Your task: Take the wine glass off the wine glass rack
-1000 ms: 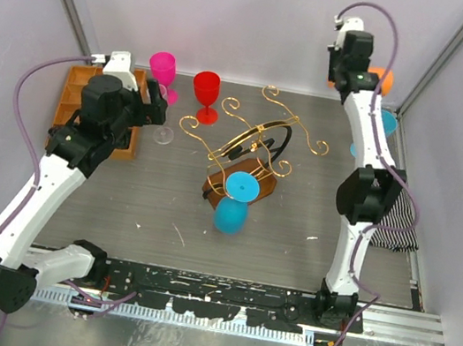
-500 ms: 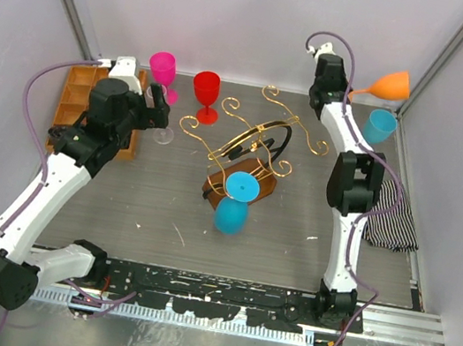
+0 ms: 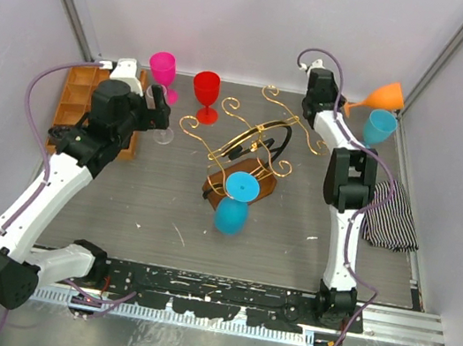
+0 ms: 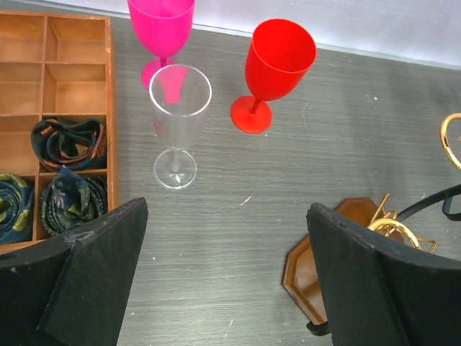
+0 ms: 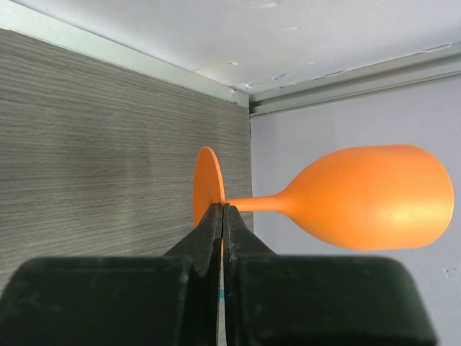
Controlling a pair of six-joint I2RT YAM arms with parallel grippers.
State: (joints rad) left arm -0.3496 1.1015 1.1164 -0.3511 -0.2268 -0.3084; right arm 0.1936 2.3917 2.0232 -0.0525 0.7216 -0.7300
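Now R gripper (image 5: pixel 222 214) pinches orange wine glass (image 5: pixel 367 198) by its foot, bowl to its right; L gripper (image 4: pixel 227 216) spread wide, clear glass (image 4: pixel 178 108) just ahead.

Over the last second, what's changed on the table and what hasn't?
The right hand, shut on the foot of the orange glass, has come down, nearer the table, turning the glass as it went. The left hand, open near the clear glass, barely shifted. The blue glass hanging on the rack, the pink glass and the red glass stayed put.
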